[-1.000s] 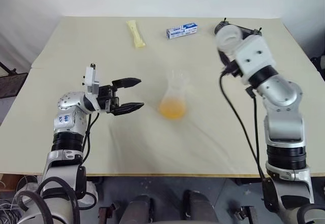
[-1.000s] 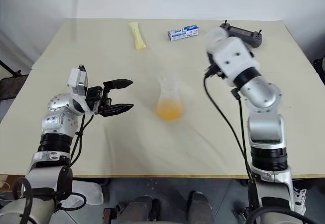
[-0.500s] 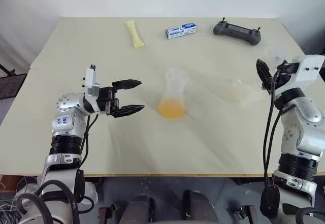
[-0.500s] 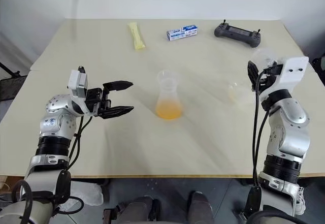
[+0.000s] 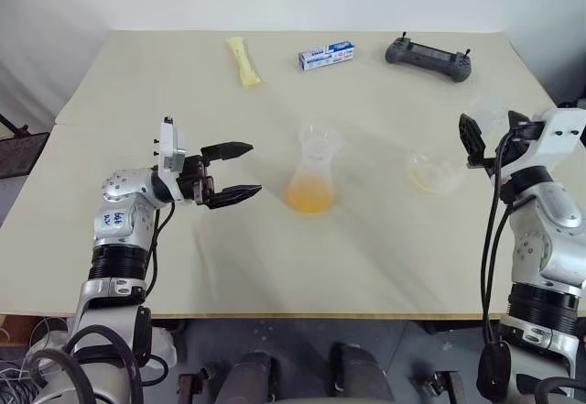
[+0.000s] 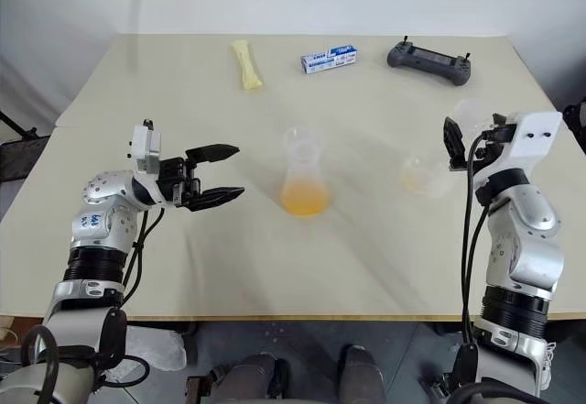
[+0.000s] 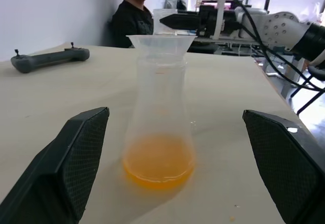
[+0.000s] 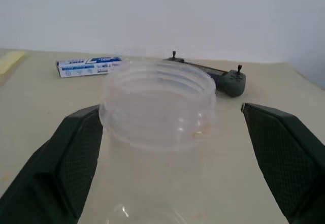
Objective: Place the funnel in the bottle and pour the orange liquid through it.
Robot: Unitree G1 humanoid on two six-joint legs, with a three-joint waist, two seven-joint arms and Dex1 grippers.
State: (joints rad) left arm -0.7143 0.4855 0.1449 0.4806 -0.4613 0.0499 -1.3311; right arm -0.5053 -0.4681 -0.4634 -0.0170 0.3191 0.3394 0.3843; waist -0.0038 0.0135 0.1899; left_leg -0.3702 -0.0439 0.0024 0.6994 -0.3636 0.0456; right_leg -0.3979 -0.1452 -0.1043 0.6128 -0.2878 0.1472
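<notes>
Where the head views look down, a pale counter (image 5: 183,74) carries the bottle (image 5: 314,182), funnel (image 5: 318,138) seated in its neck, orange liquid (image 5: 310,199) pooled inside. Left end effector (image 5: 240,169): fingers apart, beside it. Left wrist view: seated person (image 7: 133,10) behind. Right wrist view: right end effector (image 8: 167,148), fingers spread around clear cup (image 8: 157,107); white wall (image 8: 152,10).

Item count on the worktop (image 5: 137,83):

- Bottle (image 5: 314,180): one, holding the orange liquid (image 5: 309,197), in front of the left tool (image 5: 240,169).
- Funnel (image 7: 160,42): one, seated in the bottle neck.
- Clear cup (image 5: 434,172): one, between the bottle and the right tool (image 5: 471,138).
- Pale yellow packet (image 5: 243,60): one.
- Blue-and-white box (image 5: 327,55): one.
- Grey handheld controller (image 5: 428,57): one.
- Tools: two.
- Persons (image 7: 133,13): one, seated beyond the worktop.
</notes>
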